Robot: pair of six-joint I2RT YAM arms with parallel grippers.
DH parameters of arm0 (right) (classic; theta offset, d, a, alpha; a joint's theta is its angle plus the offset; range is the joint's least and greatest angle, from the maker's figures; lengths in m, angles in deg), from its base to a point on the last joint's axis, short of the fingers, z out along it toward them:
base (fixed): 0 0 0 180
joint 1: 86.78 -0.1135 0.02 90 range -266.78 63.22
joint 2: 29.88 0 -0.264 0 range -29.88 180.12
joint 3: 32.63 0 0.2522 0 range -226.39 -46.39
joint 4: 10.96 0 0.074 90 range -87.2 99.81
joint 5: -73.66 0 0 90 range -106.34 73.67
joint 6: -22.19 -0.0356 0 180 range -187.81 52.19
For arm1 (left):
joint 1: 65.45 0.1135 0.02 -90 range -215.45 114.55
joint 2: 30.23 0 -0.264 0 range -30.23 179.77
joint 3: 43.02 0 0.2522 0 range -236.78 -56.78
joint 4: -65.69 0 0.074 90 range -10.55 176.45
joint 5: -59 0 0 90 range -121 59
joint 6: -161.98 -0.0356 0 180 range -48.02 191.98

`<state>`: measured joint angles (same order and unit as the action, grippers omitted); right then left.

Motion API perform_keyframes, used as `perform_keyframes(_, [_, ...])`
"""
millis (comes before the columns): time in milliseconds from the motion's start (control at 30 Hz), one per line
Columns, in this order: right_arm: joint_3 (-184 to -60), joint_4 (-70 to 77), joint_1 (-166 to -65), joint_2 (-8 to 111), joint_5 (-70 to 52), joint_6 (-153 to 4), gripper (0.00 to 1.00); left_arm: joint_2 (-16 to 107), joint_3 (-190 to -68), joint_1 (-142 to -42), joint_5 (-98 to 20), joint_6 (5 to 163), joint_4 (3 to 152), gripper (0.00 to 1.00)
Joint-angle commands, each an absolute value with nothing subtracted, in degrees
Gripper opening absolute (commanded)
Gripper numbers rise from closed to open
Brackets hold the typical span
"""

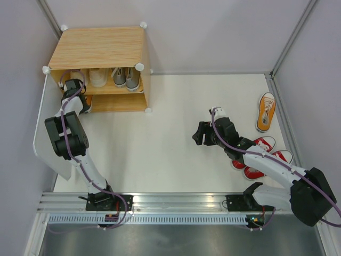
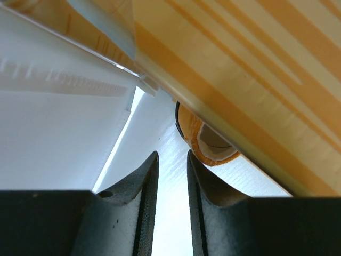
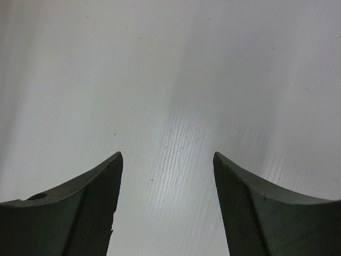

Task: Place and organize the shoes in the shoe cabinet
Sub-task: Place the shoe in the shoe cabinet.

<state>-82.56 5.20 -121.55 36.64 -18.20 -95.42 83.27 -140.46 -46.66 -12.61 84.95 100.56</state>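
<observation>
The light-wood shoe cabinet [image 1: 101, 48] stands at the back left. A cream pair [image 1: 97, 77] and a grey pair [image 1: 127, 79] sit on its upper shelf. An orange shoe [image 1: 88, 102] lies at the left end of the lower level, and its heel opening [image 2: 205, 146] shows under the shelf edge [image 2: 240, 69]. My left gripper [image 1: 79, 98] is right beside that heel. Its jaws [image 2: 172, 160] stand a narrow gap apart with nothing between them. My right gripper [image 1: 201, 133] hovers wide open over bare table [image 3: 168, 157]. Another orange shoe [image 1: 266, 112] and a red pair [image 1: 261, 157] lie at the right.
The white door panel [image 1: 48, 138] hangs swung open along the left side, close by my left arm; its white surface [image 2: 53, 133] fills the left of the left wrist view. Grey walls close the table at left, back and right.
</observation>
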Motion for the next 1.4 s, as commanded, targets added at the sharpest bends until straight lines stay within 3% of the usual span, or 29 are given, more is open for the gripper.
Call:
perform_keyframes(0, [-84.89,4.12,-121.85,37.1,-19.15,-94.79,0.73,87.37,-142.91,-47.17,-14.13,82.97,94.39,0.33])
perform_keyframes(133, [-84.8,4.21,-121.85,36.66,-18.89,-94.88,0.73,87.11,-142.39,-47.26,-13.86,82.44,94.92,0.38])
perform_keyframes(367, [-84.36,3.95,-121.85,35.87,-18.27,-95.05,0.73,82.99,-137.47,-47.17,-15.44,82.0,94.22,0.61])
perform_keyframes(500, [-84.1,3.77,-121.85,34.9,-17.39,-95.14,0.73,77.8,-131.33,-47.17,-17.11,82.52,92.64,0.68])
perform_keyframes(1133, [-83.39,4.47,-121.85,34.99,-20.37,-94.79,0.74,43.52,-106.53,-47.17,-36.34,98.52,89.03,0.76])
perform_keyframes(1367, [-86.99,14.66,-117.03,35.69,-36.01,-98.91,0.79,28.68,-102.58,-48.92,-44.62,100.03,90.7,0.75])
